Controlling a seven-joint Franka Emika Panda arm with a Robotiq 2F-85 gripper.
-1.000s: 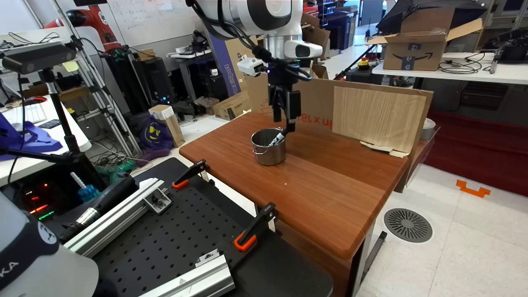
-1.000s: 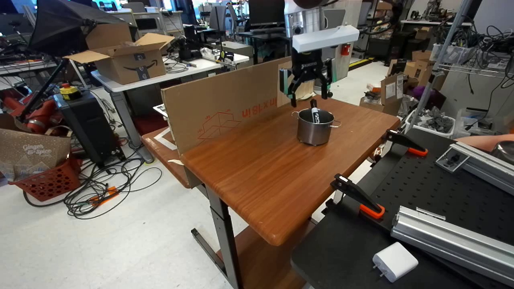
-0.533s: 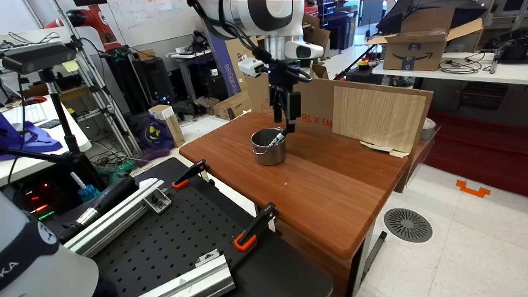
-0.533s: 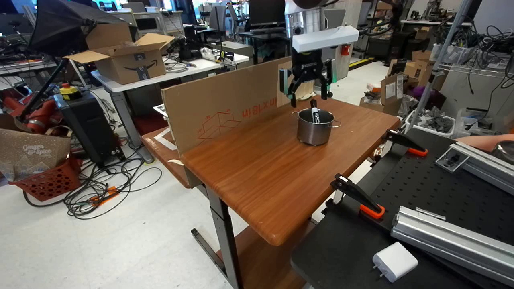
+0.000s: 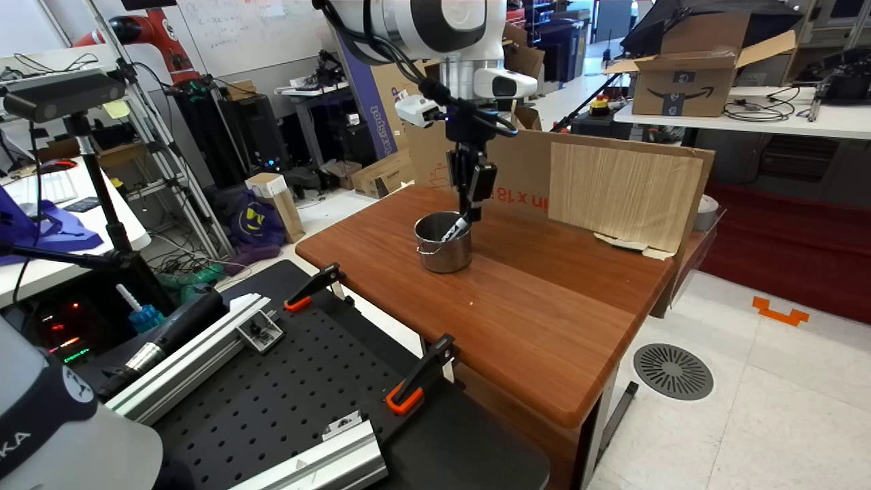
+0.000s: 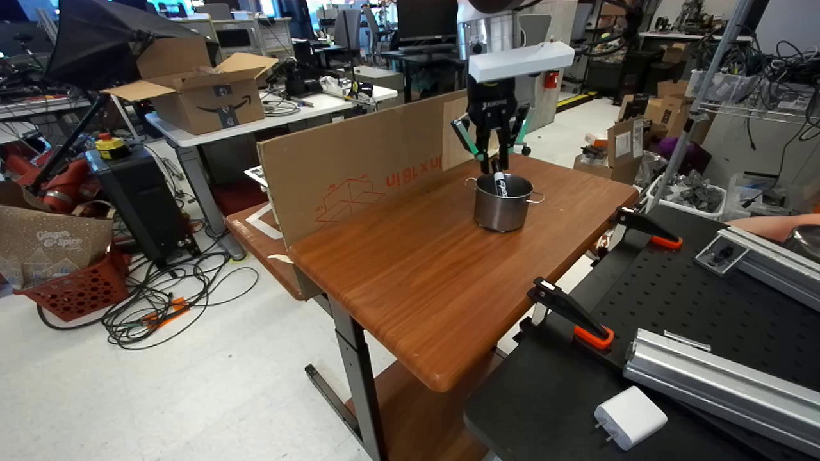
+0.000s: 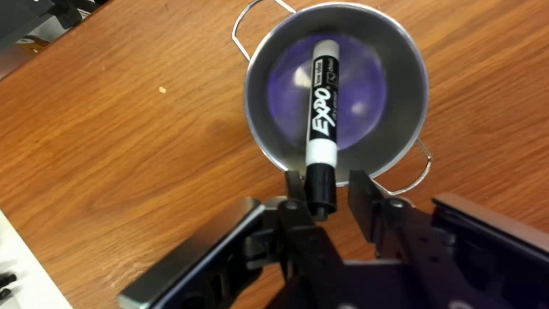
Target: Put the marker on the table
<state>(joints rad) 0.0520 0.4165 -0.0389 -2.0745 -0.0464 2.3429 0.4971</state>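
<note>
The marker (image 7: pixel 322 111), black and white with a dark cap, leans inside a small metal pot (image 7: pixel 403 86). Its cap end rises over the rim. The pot stands on the reddish-brown wooden table (image 7: pixel 128 150). In the wrist view my gripper (image 7: pixel 327 186) has one finger on each side of the cap. The left finger is very close to the cap or touching it, while a gap shows between the cap and the right finger. Both exterior views show the gripper (image 6: pixel 494 161) pointing down over the pot's rim, partly closed, with the marker's lower part (image 5: pixel 454 229) in the pot.
Wire handles (image 7: pixel 422 171) stick out from the pot's sides. An upright cardboard panel (image 6: pixel 359 166) stands along the table's far edge. A black perforated board (image 5: pixel 292 401) with orange-tipped clamps (image 5: pixel 423 374) adjoins the near side.
The gripper's fingers have come much closer together around the cap within the last half second. The marker's cap end has shifted slightly, and the hand has moved a little.
</note>
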